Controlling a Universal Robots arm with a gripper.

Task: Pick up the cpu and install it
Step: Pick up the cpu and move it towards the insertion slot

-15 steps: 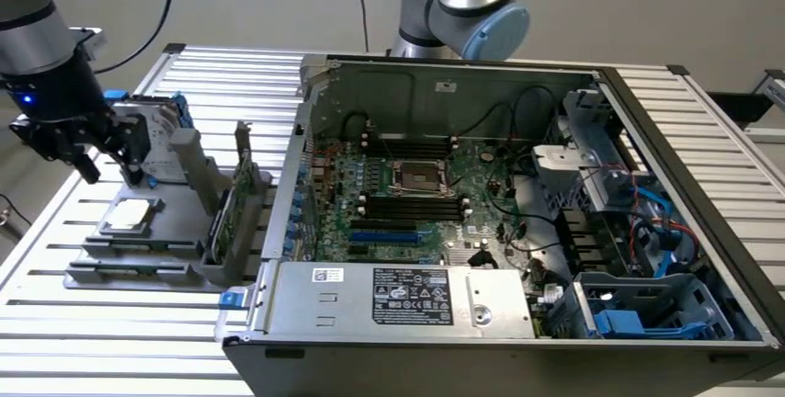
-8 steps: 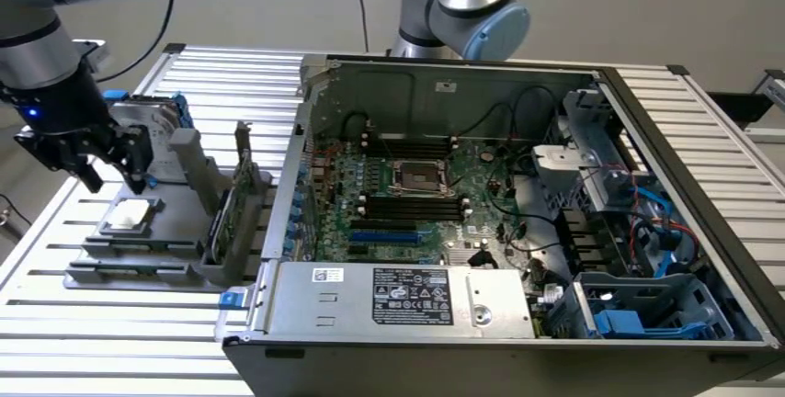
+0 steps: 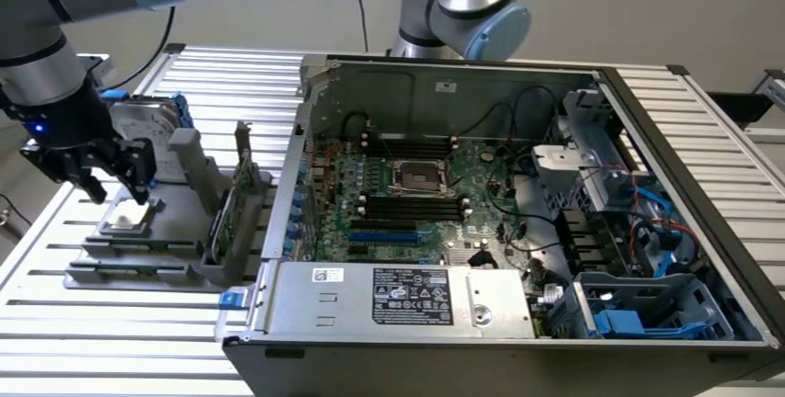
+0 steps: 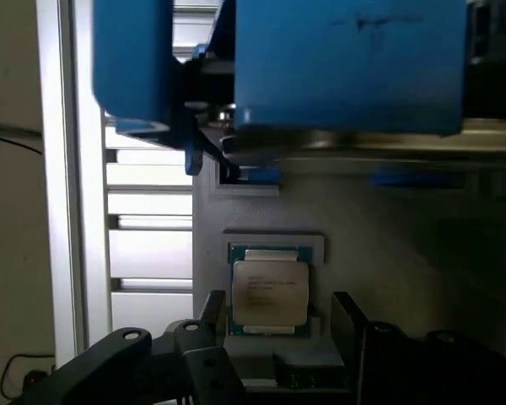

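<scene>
Silvery cpu (image 3: 129, 220) lies flat in a grey holder (image 3: 160, 248) at the exterior view's left, gripper (image 3: 119, 197) spread wide just above, seemingly straddling it; an off-centre closure could tilt or skid it.

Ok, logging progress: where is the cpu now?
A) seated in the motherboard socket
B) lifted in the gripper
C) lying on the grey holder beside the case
C: the cpu lies flat on the grey holder, with the open gripper poised over it.

Blue-bracketed hard drive (image 3: 138, 123) and grey fixture (image 3: 129, 268) on slatted metal table (image 3: 110, 333).
</scene>
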